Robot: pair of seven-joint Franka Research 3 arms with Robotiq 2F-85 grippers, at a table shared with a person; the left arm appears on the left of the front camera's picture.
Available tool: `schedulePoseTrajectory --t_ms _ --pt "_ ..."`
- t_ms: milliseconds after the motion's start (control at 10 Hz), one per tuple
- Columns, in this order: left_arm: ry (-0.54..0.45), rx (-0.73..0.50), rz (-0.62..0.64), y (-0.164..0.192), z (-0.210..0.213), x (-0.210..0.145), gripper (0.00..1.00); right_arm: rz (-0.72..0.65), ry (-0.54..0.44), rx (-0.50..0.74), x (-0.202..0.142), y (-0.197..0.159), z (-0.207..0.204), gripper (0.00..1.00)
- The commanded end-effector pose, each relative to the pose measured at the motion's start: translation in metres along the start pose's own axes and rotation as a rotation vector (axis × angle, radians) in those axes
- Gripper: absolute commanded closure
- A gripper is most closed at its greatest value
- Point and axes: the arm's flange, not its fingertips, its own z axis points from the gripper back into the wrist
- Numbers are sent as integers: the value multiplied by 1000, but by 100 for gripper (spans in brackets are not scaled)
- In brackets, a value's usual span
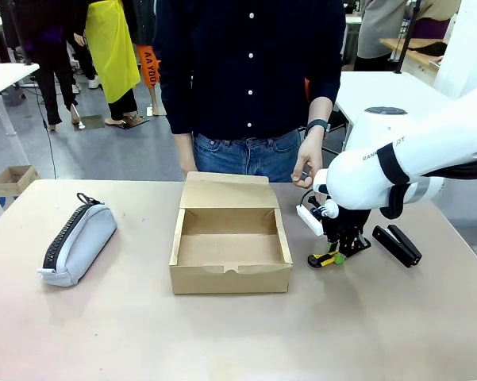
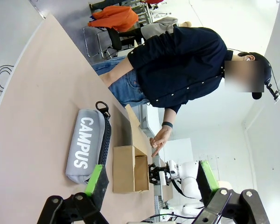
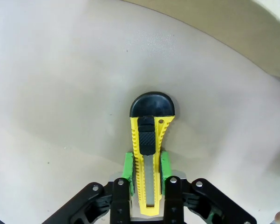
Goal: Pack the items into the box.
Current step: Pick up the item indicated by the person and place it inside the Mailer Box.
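The right gripper (image 3: 146,164) clamps a yellow utility knife (image 3: 148,135) on the table (image 1: 222,341) near the open box (image 1: 230,279), while the left gripper (image 2: 151,179) gapes wide and empty.

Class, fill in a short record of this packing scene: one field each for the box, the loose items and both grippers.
box: open, lid flap up, no item inside
pouch: lying on the table left of the box
stapler: on the table at far right, untouched
utility knife: yellow and black, between box and stapler
right gripper: shut on the utility knife
left gripper: open, holding nothing
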Motion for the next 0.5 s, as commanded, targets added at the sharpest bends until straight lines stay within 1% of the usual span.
schedulePoseTrajectory --t_ms 0,100,200,300,400 --pt "-15 -24 -23 -2 -3 -2 0 -11 18 26 -4 -3 2 100" --pt "-15 -24 -23 -2 -3 -2 0 -31 1 49 -3 3 11 100" --pt "-15 -24 -23 -2 -3 -2 0 -116 -37 67 -4 18 38 100" --pt "-15 -24 -23 -2 -3 -2 0 -225 -37 79 -3 37 68 100" --pt "-15 -24 -23 -2 -3 -2 0 -293 -101 86 -2 59 96 100"
